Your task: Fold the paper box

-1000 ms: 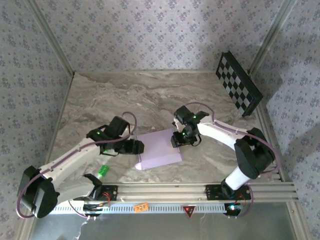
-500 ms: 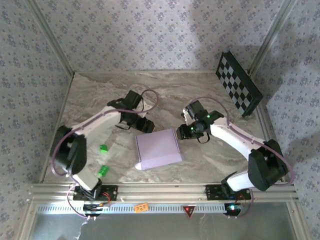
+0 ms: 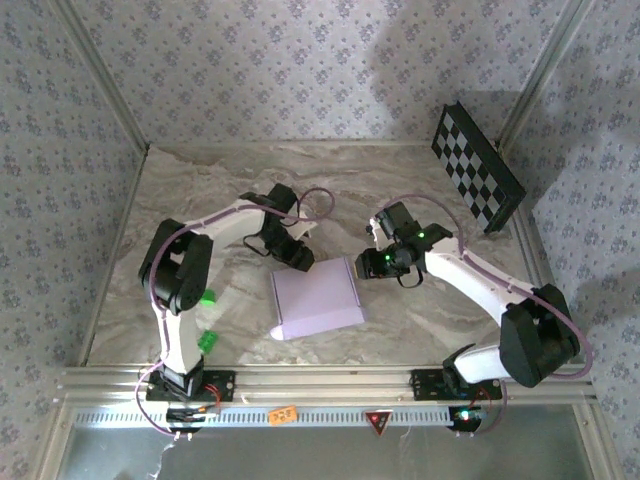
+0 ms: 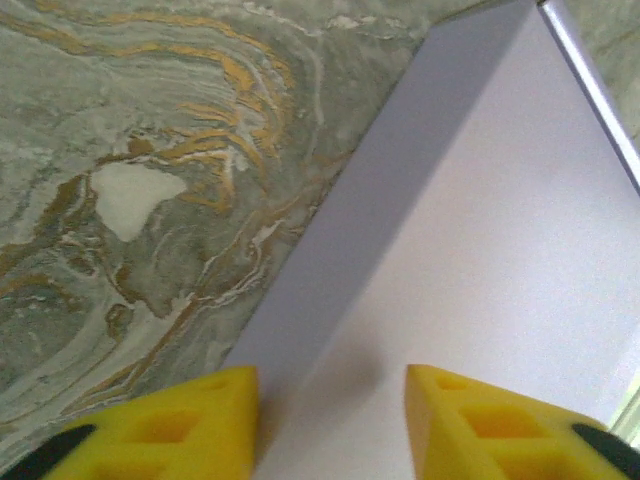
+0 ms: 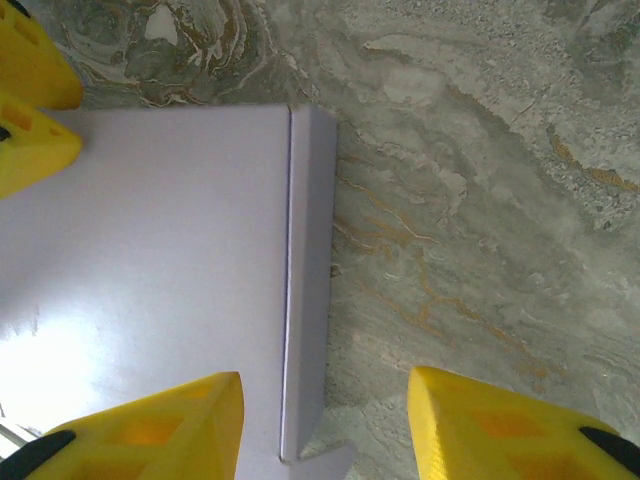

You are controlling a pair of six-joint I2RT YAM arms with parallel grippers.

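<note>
The paper box (image 3: 316, 298) lies lavender, its side walls raised, in the middle of the marble table. My left gripper (image 3: 299, 258) hovers at the middle of its far edge. In the left wrist view the left gripper (image 4: 332, 420) is open, its yellow fingers (image 4: 170, 425) astride the paper box (image 4: 470, 250) where the top meets the shaded side wall. My right gripper (image 3: 368, 265) sits at the far right corner. In the right wrist view the right gripper (image 5: 325, 425) is open over the side wall of the paper box (image 5: 150, 260), gripping nothing.
A black-and-white checkerboard panel (image 3: 476, 168) leans in the back right corner. Two small green pieces (image 3: 207, 296) (image 3: 208, 342) lie left of the box. An aluminium rail (image 3: 320, 380) runs along the near edge. Patterned walls enclose the table.
The left arm has swung from the box's near left side round to the middle of its far edge, jaws narrowing. The right gripper drew slightly right, off the box's top.
</note>
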